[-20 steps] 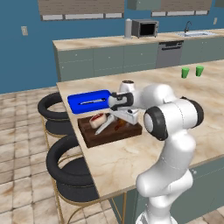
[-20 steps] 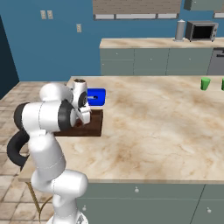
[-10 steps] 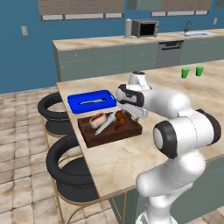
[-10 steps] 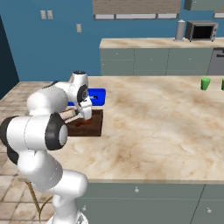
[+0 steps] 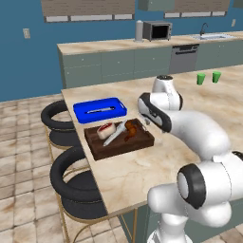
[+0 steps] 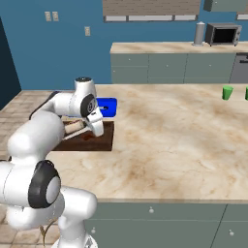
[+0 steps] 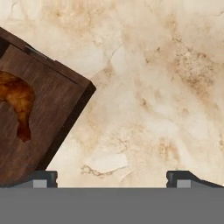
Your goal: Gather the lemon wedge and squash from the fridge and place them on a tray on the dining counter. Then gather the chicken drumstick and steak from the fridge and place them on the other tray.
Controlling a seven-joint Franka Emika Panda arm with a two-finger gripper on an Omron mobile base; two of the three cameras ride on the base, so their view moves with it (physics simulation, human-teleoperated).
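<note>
Spread wide and holding nothing, the end effector (image 7: 111,177) hovers over bare marble tabletop (image 7: 166,87) just beside a corner of the dark wooden tray (image 5: 142,140). On that tray lie the chicken drumstick (image 5: 131,129) and the steak (image 5: 105,129). Behind it sits the blue tray (image 5: 81,110), touching or nearly so.

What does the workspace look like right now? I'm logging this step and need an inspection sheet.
Surface: marble dining counter, no spills.
Job's things: brown tray holds steak and chicken drumstick; blue tray beside it, contents too small to tell.
Clutter: two green cups far along the counter.
Grippers: gripper open, empty, over bare counter beside the brown tray's corner.
Cables: nothing seen.
Surroundings: black stools, microwave, sink.
</note>
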